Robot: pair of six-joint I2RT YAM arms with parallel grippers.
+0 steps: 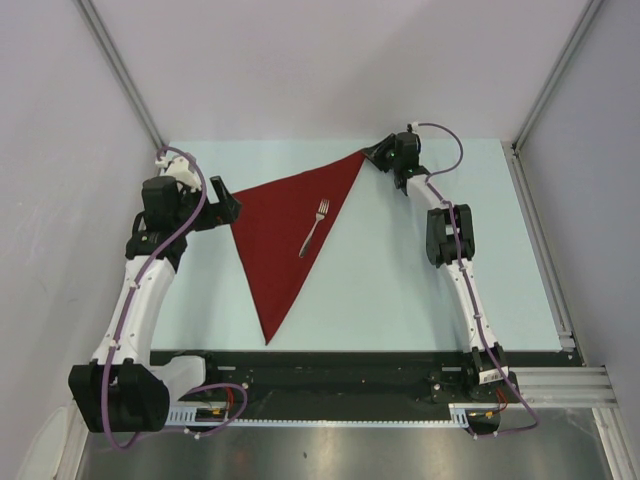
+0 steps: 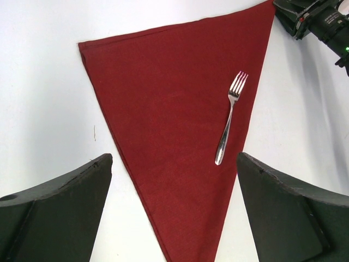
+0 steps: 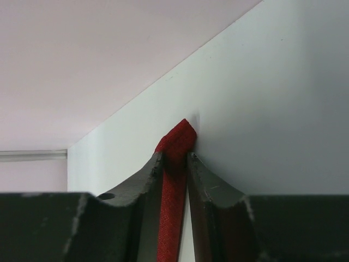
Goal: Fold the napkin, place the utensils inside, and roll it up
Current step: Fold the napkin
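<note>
The dark red napkin (image 1: 283, 238) lies on the table folded into a triangle, its long point toward the near edge. A small silver fork (image 1: 314, 229) rests on it near the right edge, tines pointing away. My right gripper (image 1: 372, 156) is at the napkin's far right corner, and in its wrist view its jaws (image 3: 174, 158) are pinched on the red cloth corner (image 3: 180, 139). My left gripper (image 1: 222, 204) stands wide open just off the napkin's left corner. Its wrist view shows the napkin (image 2: 174, 109) and fork (image 2: 228, 120) between its spread fingers (image 2: 71, 202), which hold nothing.
The pale table (image 1: 420, 290) is walled by grey panels at the back and both sides. An aluminium rail (image 1: 540, 240) runs along the right edge. The black base rail (image 1: 330, 375) with both arm mounts lines the near edge.
</note>
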